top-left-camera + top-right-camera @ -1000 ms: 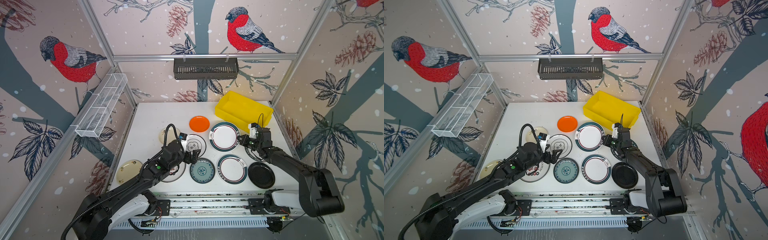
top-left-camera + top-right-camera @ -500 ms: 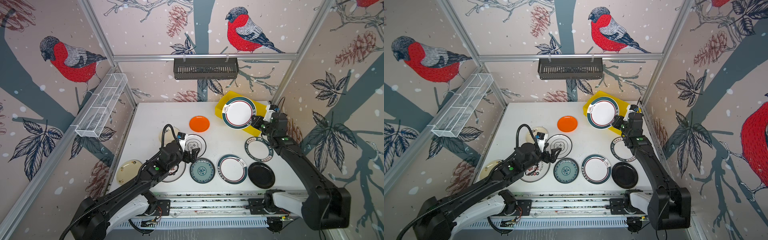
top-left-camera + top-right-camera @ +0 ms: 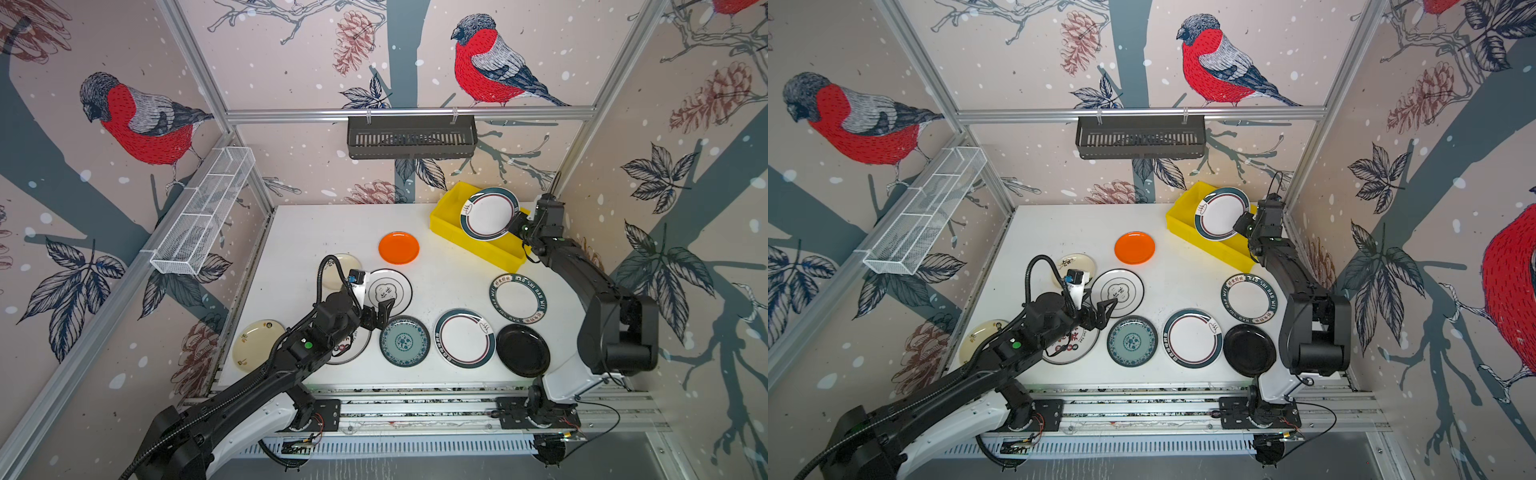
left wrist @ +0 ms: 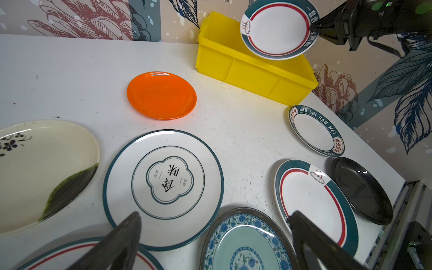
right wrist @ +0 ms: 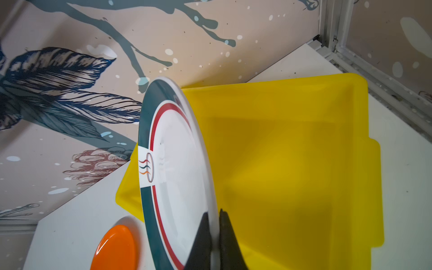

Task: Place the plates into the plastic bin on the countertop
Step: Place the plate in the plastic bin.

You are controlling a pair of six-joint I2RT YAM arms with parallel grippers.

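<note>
Plate-over-bin geometry is what we care about: our right claw [image 5: 214,214] is pinching the teal-rimmed plate [image 5: 177,168] by its rim, plate tilted up steeply, sticking out ahead of the claw. Yellow bin [image 5: 292,163] sits open right below it, facing the plate's underside. Left claw [image 3: 384,313] hangs spread wide above other plates [image 3: 405,341] on the tabletop [image 3: 316,232], well apart from the bin, so we reckon this drop is right-arm business.

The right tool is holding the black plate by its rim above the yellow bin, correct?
Wrong plate. The right tool grips the white plate with the teal-and-red rim by its rim above the yellow bin; the right wrist view shows it.
</note>
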